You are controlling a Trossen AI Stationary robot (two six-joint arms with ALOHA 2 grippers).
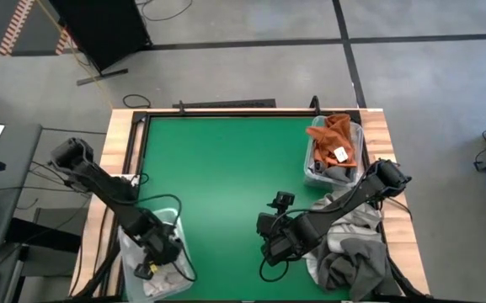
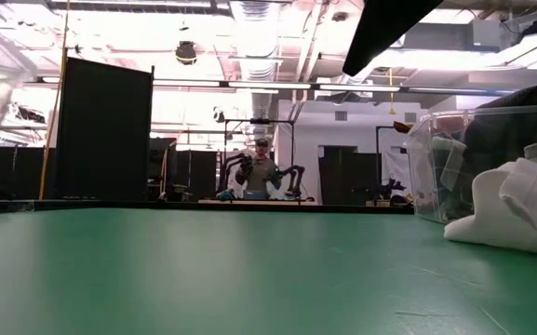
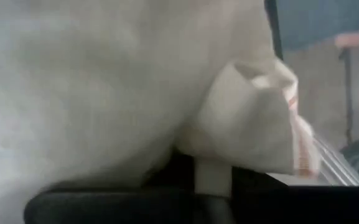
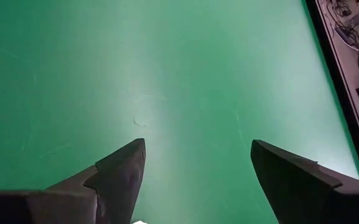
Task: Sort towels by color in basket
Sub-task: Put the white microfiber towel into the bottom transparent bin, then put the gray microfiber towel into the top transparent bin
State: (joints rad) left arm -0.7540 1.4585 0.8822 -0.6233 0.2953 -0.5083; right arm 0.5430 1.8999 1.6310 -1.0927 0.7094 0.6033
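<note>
At the table's near left stands a clear basket with white towels in it. My left gripper reaches down into it, shut on a white towel that has a red-striped edge and fills the left wrist view. My right gripper hangs open over the bare green mat, nothing between its fingers. A second clear basket at the far right holds rust-orange towels and grey towels. A heap of grey and white towels lies at the near right. My left gripper comes from above, slanting down into the near-left basket. A strip of the white towel runs between its fingers. The cloth itself covers the fingertips, so which part and how many layers I cannot tell. A folded corner bulges just beyond the fingers.
The middle of the green mat is bare. In the low view the far-right basket and a white towel stand at the right. A wooden rim borders the mat. Beyond the table a person shows by another robot.
</note>
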